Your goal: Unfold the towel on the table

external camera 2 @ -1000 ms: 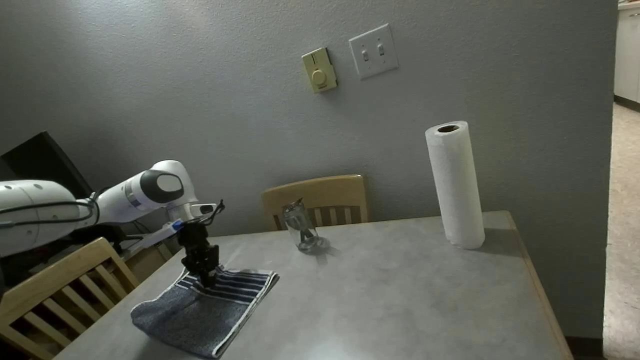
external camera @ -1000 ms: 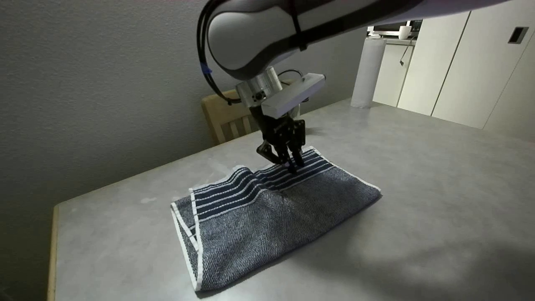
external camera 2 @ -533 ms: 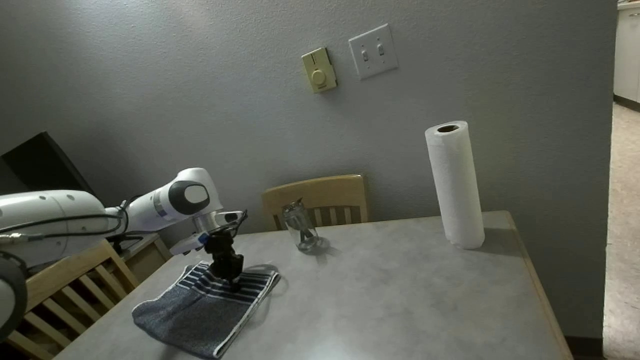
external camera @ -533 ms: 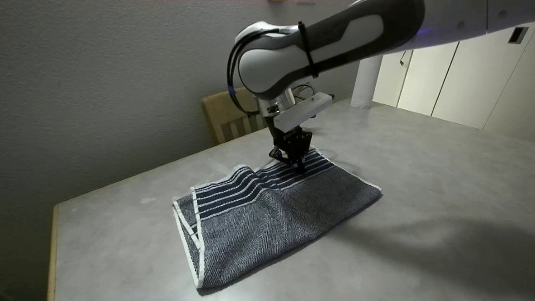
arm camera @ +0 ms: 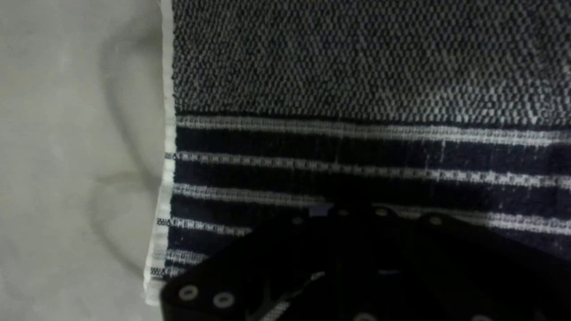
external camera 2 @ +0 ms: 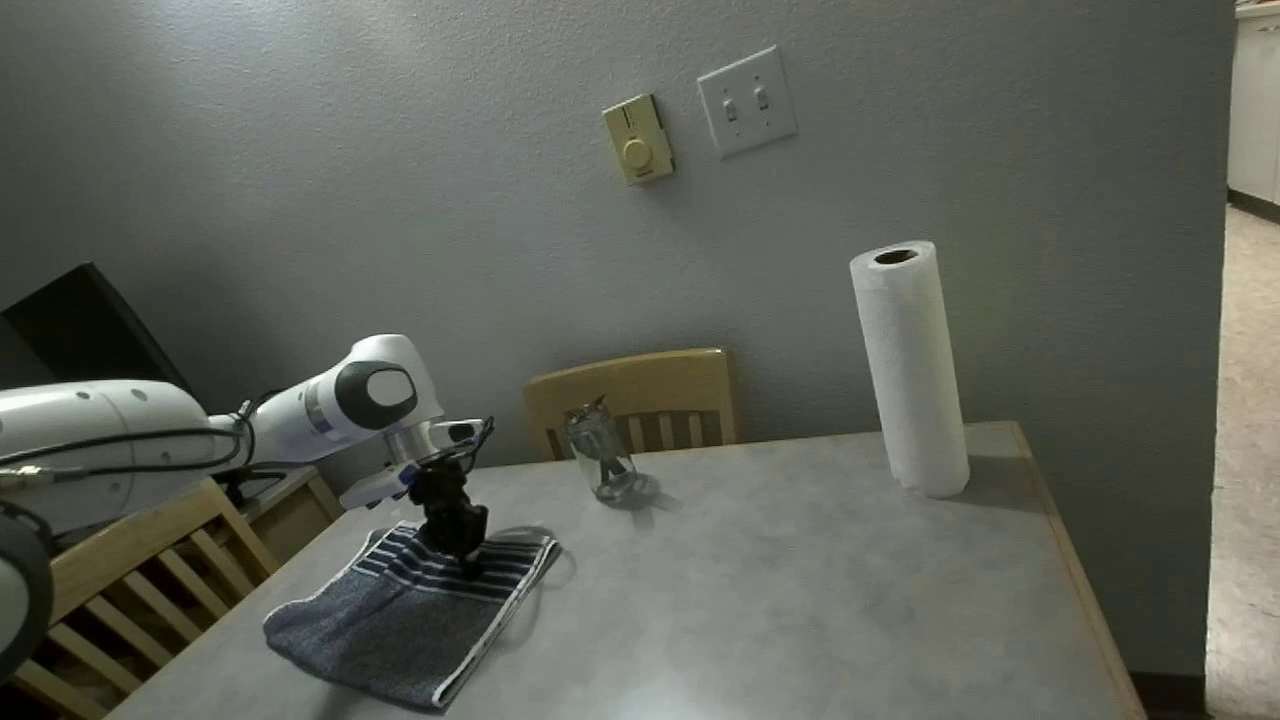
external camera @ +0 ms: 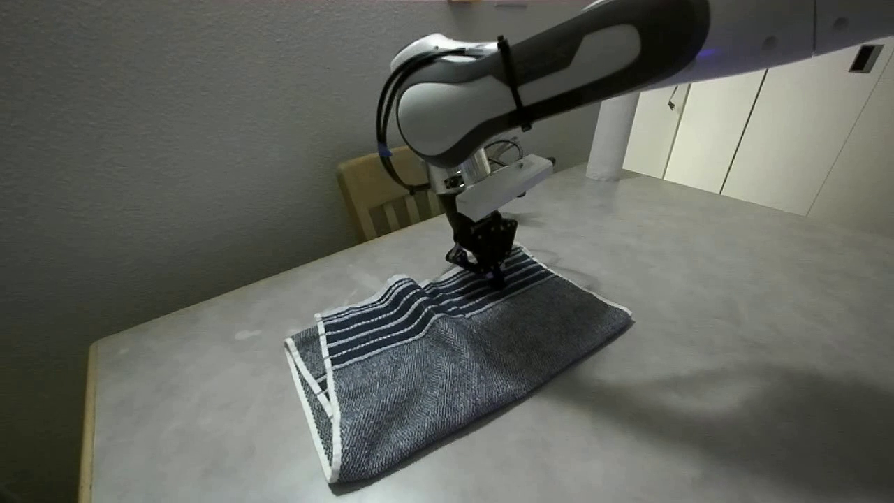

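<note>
The towel, dark blue-grey with pale stripes and white trim, lies folded on the light grey table; both show in both exterior views (towel [external camera: 433, 391], [external camera 2: 390, 640]; table [external camera: 712, 300], [external camera 2: 800, 600]). Its layers show at one short side, and a ridge [external camera: 422, 300] rises in its striped band. My gripper [external camera: 497, 281] points down with its tips against the striped band near a corner, also seen there [external camera 2: 468, 566]. In the wrist view the fingers [arm camera: 358, 200] are together over the stripes of the towel [arm camera: 312, 67]. The tips are too dark to show whether cloth is between them.
A paper towel roll [external camera 2: 910, 370] stands near the table's far corner. A glass [external camera 2: 602, 455] with something dark inside stands near the wall-side edge. Wooden chairs [external camera 2: 650, 385] [external camera 2: 140, 600] stand against the table edges. A grey wall [external camera: 209, 140] runs behind.
My gripper has come down and across toward the towel's corner onto the stripes. In the last half second gripper and towel have shifted very slightly together.
</note>
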`<state>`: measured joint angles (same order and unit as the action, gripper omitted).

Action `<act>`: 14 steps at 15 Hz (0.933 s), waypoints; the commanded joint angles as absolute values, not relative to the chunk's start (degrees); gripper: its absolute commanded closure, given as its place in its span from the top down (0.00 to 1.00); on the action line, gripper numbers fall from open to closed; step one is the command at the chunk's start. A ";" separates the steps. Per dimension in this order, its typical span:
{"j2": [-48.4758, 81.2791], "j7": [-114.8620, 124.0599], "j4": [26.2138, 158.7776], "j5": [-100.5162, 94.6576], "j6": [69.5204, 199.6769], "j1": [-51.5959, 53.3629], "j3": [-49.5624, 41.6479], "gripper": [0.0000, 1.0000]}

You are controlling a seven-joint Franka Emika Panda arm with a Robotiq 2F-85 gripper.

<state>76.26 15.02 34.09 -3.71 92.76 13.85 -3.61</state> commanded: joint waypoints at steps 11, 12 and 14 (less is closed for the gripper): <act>74.81 1.81 38.70 -4.97 94.28 11.81 -4.68 0.00; 74.57 1.43 39.11 -4.96 94.38 11.56 -4.87 0.00; 73.85 1.00 40.28 -5.02 94.53 11.08 -5.35 0.00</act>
<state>75.56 2.94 35.48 -4.01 92.72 11.96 -4.63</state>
